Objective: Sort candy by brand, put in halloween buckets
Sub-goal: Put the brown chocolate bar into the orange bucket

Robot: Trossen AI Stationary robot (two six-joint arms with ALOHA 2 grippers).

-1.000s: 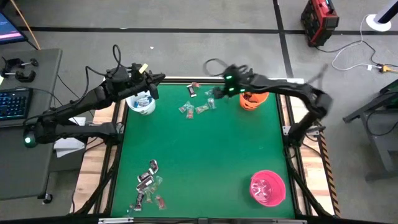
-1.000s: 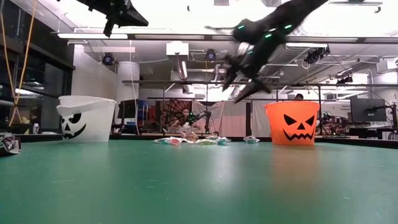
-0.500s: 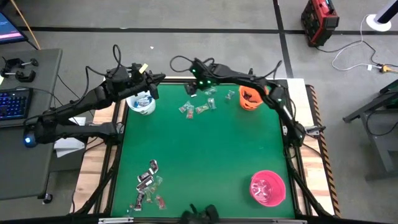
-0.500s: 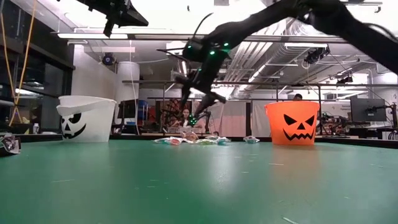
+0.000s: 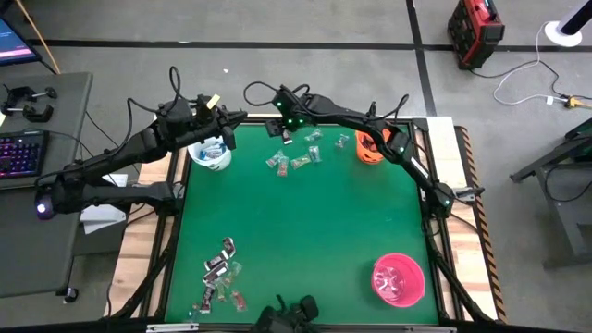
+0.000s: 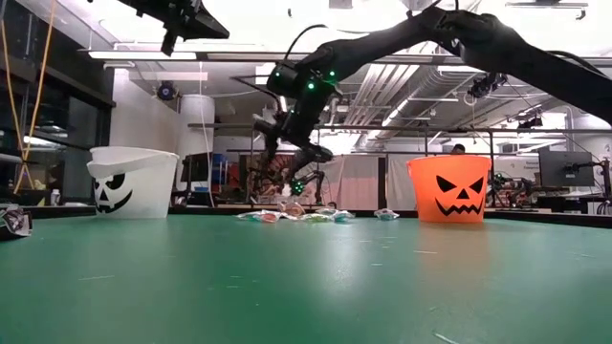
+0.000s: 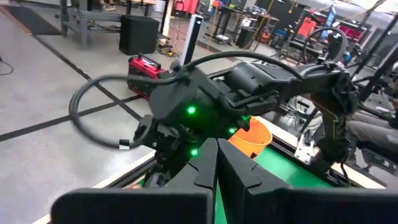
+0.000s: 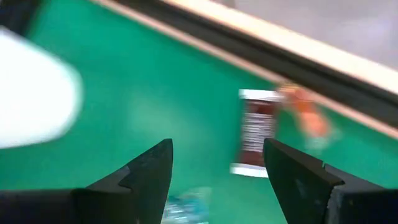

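Observation:
My right gripper (image 5: 280, 128) hangs open over the far middle of the green mat, above a loose group of candy (image 5: 298, 153). In the right wrist view a dark brown and white candy (image 8: 256, 134) lies flat on the mat between its open fingers (image 8: 217, 171), well below them. My left gripper (image 5: 235, 118) is shut and empty, held high over the white bucket (image 5: 210, 154) at the far left. The orange bucket (image 5: 372, 146) stands at the far right and the pink bucket (image 5: 398, 280) near the right front.
A second heap of candy (image 5: 222, 276) lies at the near left of the mat. The low view shows the white bucket (image 6: 134, 182) and the orange bucket (image 6: 449, 188) with candy (image 6: 296, 215) between them. The mat's middle is bare. A wooden rim borders the table.
My right gripper has swung toward the table's left along the far edge, from beside the orange bucket to above the far-middle candy. It has sunk a little and tipped further down, and its fingers have stayed open.

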